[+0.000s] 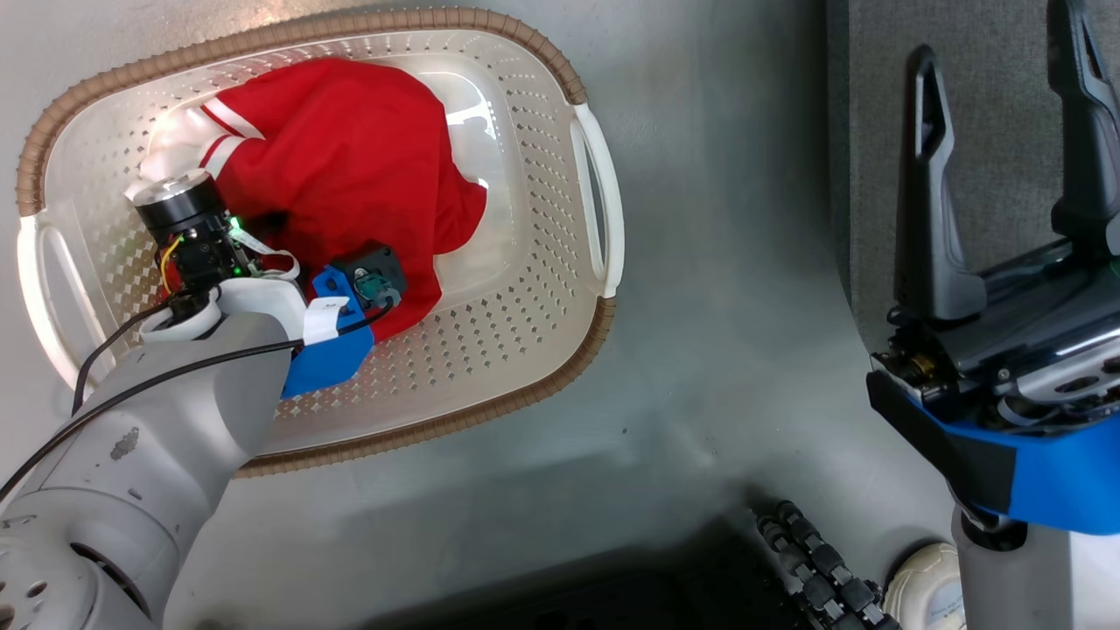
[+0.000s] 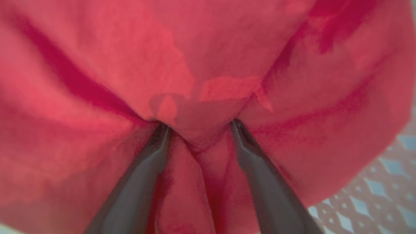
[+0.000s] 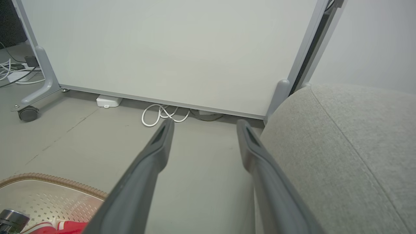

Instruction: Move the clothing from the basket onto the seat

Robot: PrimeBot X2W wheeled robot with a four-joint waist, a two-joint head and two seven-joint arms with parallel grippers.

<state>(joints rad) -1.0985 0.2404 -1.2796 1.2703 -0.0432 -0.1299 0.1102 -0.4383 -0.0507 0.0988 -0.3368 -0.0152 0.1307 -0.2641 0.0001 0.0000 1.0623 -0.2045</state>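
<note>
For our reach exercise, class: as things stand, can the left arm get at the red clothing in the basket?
Probably yes: the left end effector is down inside the basket, its open fingers pressing into the clothing, with nothing between.

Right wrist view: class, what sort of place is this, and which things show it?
Probably a lab or test room staged as a home: a pale panel on a caster wheel, loose white cable on bare grey floor, and a grey upholstered seat.
</note>
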